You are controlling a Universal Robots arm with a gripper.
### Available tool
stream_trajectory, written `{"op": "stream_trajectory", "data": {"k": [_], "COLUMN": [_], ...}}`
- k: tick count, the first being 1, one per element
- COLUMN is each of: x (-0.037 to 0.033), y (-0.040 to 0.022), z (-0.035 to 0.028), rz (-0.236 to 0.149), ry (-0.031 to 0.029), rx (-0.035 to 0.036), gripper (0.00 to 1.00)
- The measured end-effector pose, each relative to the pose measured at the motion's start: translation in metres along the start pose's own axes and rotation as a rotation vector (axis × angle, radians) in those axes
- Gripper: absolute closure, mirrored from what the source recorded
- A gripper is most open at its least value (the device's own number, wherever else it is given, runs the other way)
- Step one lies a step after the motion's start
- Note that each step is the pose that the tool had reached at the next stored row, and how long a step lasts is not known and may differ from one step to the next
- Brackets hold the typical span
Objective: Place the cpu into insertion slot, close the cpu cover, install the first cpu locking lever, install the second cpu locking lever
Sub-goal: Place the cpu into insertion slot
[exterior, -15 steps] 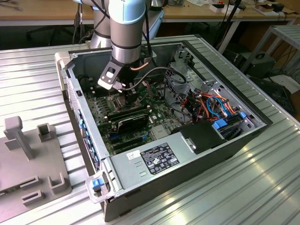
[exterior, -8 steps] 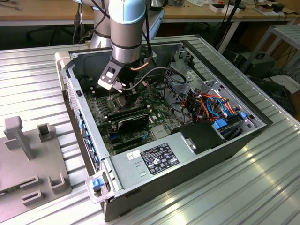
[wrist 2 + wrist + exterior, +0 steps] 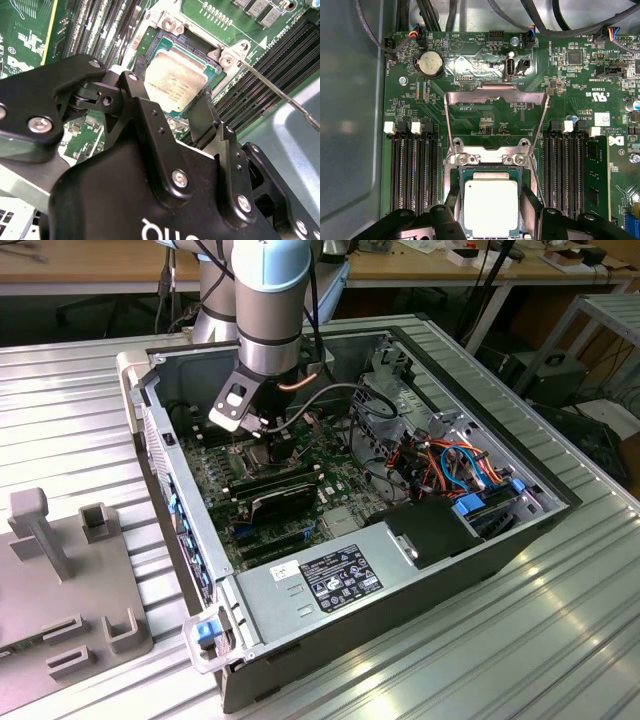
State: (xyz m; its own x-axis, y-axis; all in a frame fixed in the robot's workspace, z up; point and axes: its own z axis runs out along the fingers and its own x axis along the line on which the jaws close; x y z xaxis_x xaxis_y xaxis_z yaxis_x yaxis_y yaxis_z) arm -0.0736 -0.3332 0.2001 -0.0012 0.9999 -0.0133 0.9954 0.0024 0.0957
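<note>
The gripper (image 3: 172,97) stands part open around the cpu (image 3: 175,80) over the insertion slot (image 3: 192,46); the cpu cover (image 3: 496,96) stands raised, clearing access.

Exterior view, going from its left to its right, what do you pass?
Grey fixture plate → claw, part open around the cpu → orange and blue cables.

A likely coin battery (image 3: 430,64) sits near black memory slots (image 3: 415,170).

cpu (image 3: 490,207) silver square, over insertion slot (image 3: 490,173) | cpu cover (image 3: 495,96) hinged open
</note>
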Motion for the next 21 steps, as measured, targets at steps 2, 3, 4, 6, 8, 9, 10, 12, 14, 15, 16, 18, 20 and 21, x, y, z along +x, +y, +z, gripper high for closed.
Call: {"op": "stream_trajectory", "data": {"k": [2,3,4,6,8,9,10,12,14,15,16,18,20,21], "x": [0.0000,0.0000,-0.0001,0.0000,-0.0001,-0.0001,-0.0001,-0.0001,-0.0002,-0.0002,-0.0002,-0.0002,-0.0003,-0.0003], "y": [0.0000,0.0000,0.0000,0.0002,0.0004,0.0006,0.0009,0.0015,0.0024,0.0029,0.0037,0.0048,0.0053,0.0053], "z": [0.0000,-0.0002,-0.0007,-0.0020,-0.0042,-0.0052,-0.0066,-0.0091,-0.0120,-0.0131,-0.0145,-0.0165,-0.0178,-0.0178], "rz": [0.000,0.000,0.000,0.000,0.000,0.000,0.000,0.000,0.000,0.000,0.001,0.001,0.002,0.002], "ry": [0.0001,0.0000,-0.0001,0.0000,0.0000,0.0000,0.0001,0.0001,0.0000,0.0000,0.0001,0.0001,0.0000,-0.0001], "rx": [0.0000,0.0001,0.0001,0.0002,0.0012,0.0017,0.0027,0.0056,0.0114,0.0157,0.0231,0.0386,0.0501,0.0504], "gripper": [0.39,0.39,0.39,0.39,0.39,0.39,0.39,0.39,0.39,0.39,0.39,0.39,0.39,0.41]}}
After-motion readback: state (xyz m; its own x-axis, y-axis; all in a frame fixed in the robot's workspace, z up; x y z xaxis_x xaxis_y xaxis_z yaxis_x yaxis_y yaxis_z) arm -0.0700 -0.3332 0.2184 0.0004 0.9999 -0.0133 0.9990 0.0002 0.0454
